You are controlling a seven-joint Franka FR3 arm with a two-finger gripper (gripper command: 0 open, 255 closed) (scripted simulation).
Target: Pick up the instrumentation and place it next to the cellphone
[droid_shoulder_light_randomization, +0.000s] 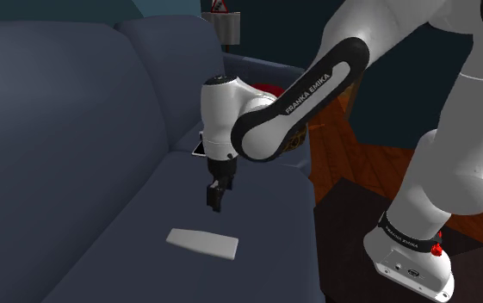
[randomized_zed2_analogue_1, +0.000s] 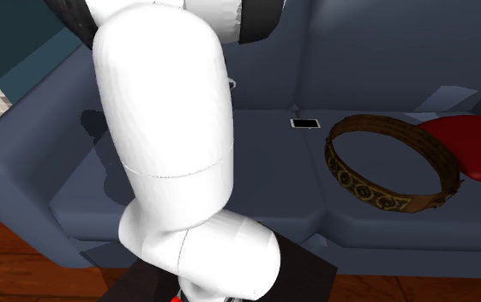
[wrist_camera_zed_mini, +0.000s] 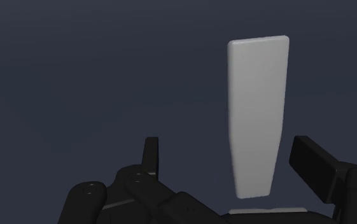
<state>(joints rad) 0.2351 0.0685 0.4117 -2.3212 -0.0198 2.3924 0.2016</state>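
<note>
While the arm [droid_shoulder_light_randomization: 317, 82] reads FRANKA EMIKA, its 2 fingers [wrist_camera_zed_mini: 317, 168] stand apart — near the white slab [wrist_camera_zed_mini: 256, 114].

Blue sofa [droid_shoulder_light_randomization: 76, 129], red disc [randomized_zed2_analogue_1: 474, 146], wooden floor [droid_shoulder_light_randomization: 377, 163]

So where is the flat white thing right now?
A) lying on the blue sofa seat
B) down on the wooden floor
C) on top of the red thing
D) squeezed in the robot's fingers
A: the flat white slab lies on the sofa seat, below the gripper, whose open fingers stand apart and touch nothing.
</note>
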